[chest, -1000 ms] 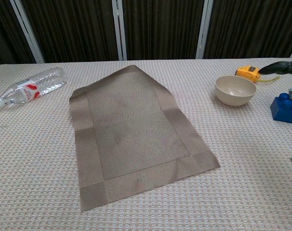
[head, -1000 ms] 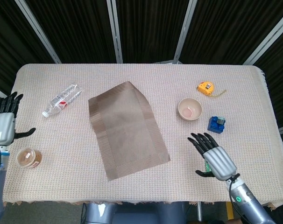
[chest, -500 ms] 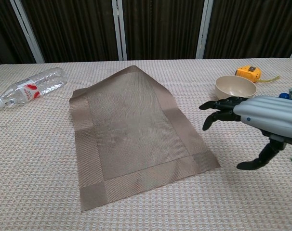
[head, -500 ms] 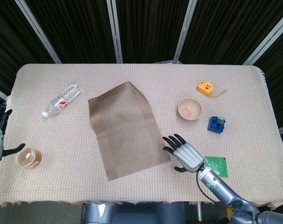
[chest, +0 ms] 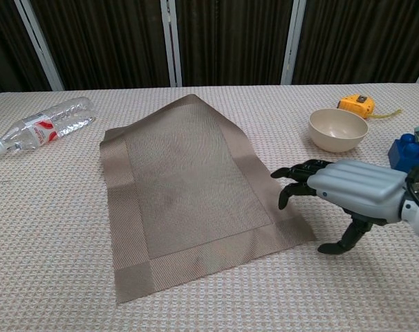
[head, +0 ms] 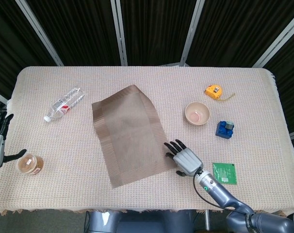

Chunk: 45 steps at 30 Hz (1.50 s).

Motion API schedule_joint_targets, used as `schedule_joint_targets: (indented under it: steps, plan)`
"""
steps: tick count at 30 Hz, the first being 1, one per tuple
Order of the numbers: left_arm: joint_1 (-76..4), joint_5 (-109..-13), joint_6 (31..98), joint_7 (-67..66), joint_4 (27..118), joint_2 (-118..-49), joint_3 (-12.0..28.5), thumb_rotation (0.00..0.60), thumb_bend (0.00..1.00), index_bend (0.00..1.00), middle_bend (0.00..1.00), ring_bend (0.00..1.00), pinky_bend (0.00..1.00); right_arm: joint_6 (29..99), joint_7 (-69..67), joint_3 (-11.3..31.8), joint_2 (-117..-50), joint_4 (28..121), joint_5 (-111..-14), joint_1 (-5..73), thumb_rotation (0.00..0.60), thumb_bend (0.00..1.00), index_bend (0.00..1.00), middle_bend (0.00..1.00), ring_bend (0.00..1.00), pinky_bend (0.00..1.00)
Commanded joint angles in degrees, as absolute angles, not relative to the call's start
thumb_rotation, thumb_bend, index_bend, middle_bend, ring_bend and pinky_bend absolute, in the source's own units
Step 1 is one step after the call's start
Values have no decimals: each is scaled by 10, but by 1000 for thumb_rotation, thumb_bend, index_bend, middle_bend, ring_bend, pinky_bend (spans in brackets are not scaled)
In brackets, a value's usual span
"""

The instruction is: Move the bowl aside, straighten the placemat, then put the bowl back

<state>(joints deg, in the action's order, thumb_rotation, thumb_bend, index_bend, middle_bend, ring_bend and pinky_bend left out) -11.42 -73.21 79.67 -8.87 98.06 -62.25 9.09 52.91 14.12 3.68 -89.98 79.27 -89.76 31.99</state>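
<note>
Placemat (chest: 189, 200) lying skewed mid-frame on desk (chest: 43, 242). Right hand (chest: 344, 190) hovering at its lower-right edge, fingers (chest: 292, 173) spread, holding nothing. Bowl (chest: 338, 129) sitting upper right, w/ bottle (chest: 43, 124) upper left.

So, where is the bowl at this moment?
In the head view the bowl sits on the table right of the placemat, left of the tape measure and the blue block.

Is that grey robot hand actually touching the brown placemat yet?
Cannot tell. In the head view the right hand has its fingertips at the placemat's right edge; in the chest view they hang just above it, but no clear gap or contact shows.
</note>
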Motion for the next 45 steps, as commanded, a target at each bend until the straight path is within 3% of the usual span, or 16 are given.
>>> schedule_joint_targets:
  steps: [1, 15, 33, 39, 45]
  plan:
    - [-115, -732, 795, -88, 980, -623, 91, 600, 152, 0, 0, 0, 0, 536, 141, 33, -908, 785, -900, 321, 600, 131, 269, 0, 0, 0]
    - [-117, -729, 792, -84, 985, -623, 89, 600, 152, 0, 0, 0, 0, 550, 137, 19, -945, 736, -898, 327, 600, 136, 270, 0, 0, 0]
    - [-117, -728, 792, -83, 987, -623, 87, 600, 152, 0, 0, 0, 0, 599, 70, 19, -972, 677, -914, 329, 600, 303, 296, 0, 0, 0]
    - [-118, -728, 790, -83, 987, -623, 86, 600, 152, 0, 0, 0, 0, 607, 56, 12, -976, 666, -922, 330, 600, 366, 375, 0, 0, 0]
    - [-118, -728, 790, -80, 988, -622, 86, 600, 152, 0, 0, 0, 0, 621, 38, 7, -985, 660, -929, 330, 600, 376, 518, 0, 0, 0]
